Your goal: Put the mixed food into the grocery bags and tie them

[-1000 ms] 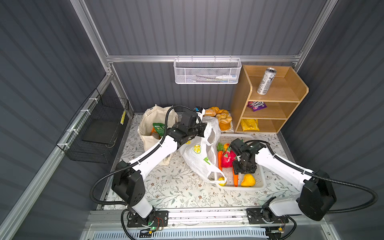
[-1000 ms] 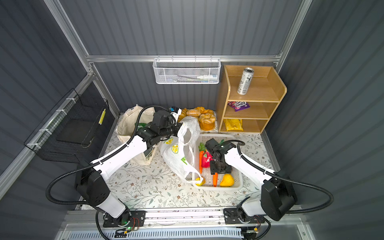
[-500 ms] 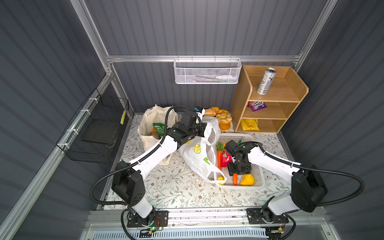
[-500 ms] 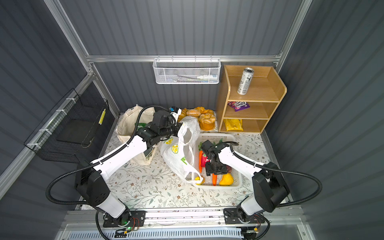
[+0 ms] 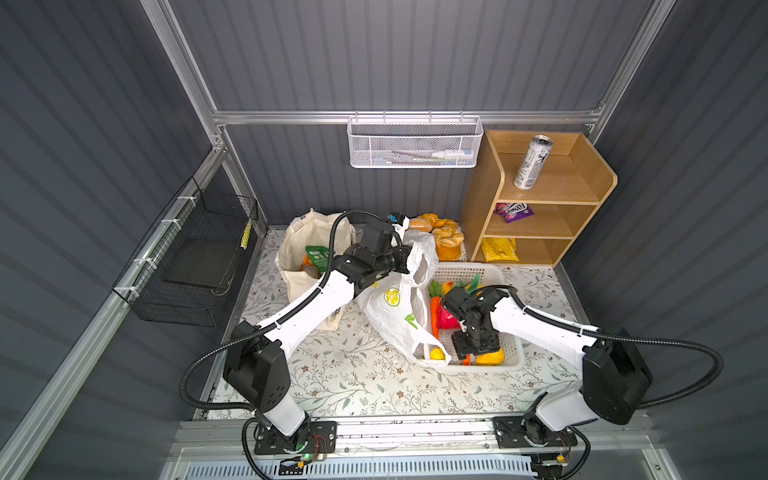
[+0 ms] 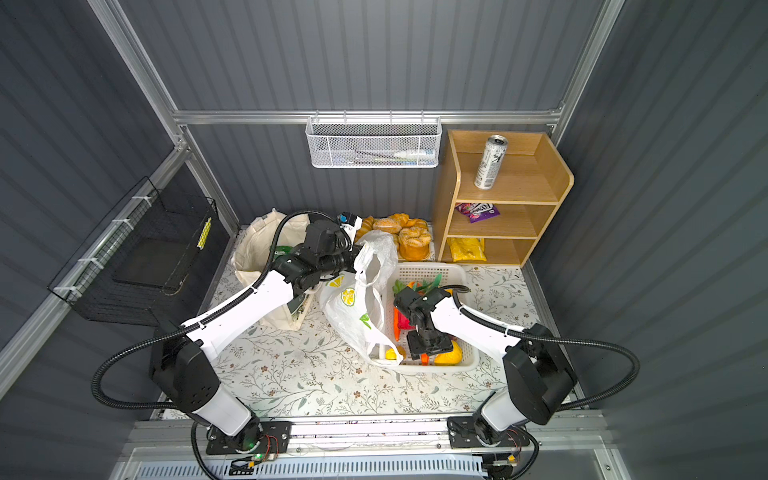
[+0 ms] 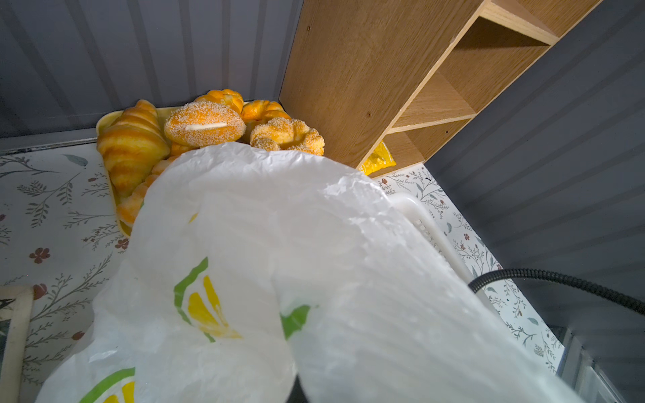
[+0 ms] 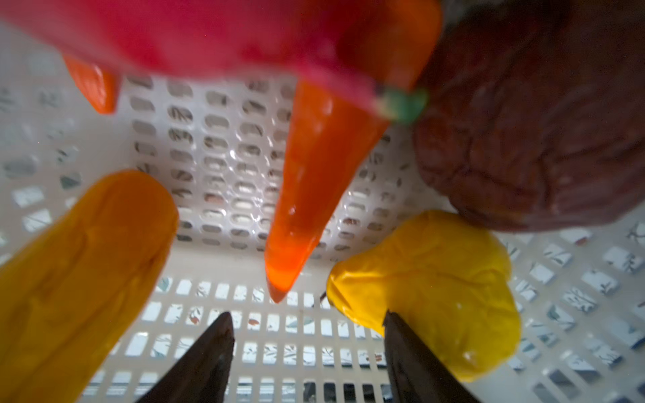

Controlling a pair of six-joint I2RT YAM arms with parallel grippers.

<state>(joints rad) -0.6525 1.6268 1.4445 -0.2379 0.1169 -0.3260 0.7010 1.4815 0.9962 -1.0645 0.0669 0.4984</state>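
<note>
My left gripper (image 5: 409, 259) (image 6: 358, 258) is shut on the upper rim of the lemon-printed plastic bag (image 5: 390, 307) (image 6: 353, 309), holding it up; the bag (image 7: 279, 261) hides its jaws in the left wrist view. The cream tote (image 5: 297, 253) (image 6: 255, 249) stands behind the left arm with a green packet (image 5: 318, 255) inside. My right gripper (image 5: 469, 359) (image 6: 424, 355) (image 8: 309, 324) is open, down in the white basket (image 5: 513, 361), its fingers (image 8: 216, 352) beside a carrot tip (image 8: 307, 195) and a yellow toy fruit (image 8: 432, 289). A drink can (image 5: 532, 163) (image 6: 490, 163) stands on the top shelf.
The wooden shelf unit (image 5: 582, 195) at the back right also holds a purple packet (image 5: 514, 210) and a yellow packet (image 5: 498, 249). Bread rolls (image 5: 442, 237) (image 7: 206, 124) sit on a tray at the back. The basket also holds a pink dragon fruit (image 8: 209, 35). A wire basket (image 5: 415, 143) hangs on the wall.
My right gripper has shifted a little toward the near end of the basket and its jaws have widened slightly. The left arm and the bag have not moved.
</note>
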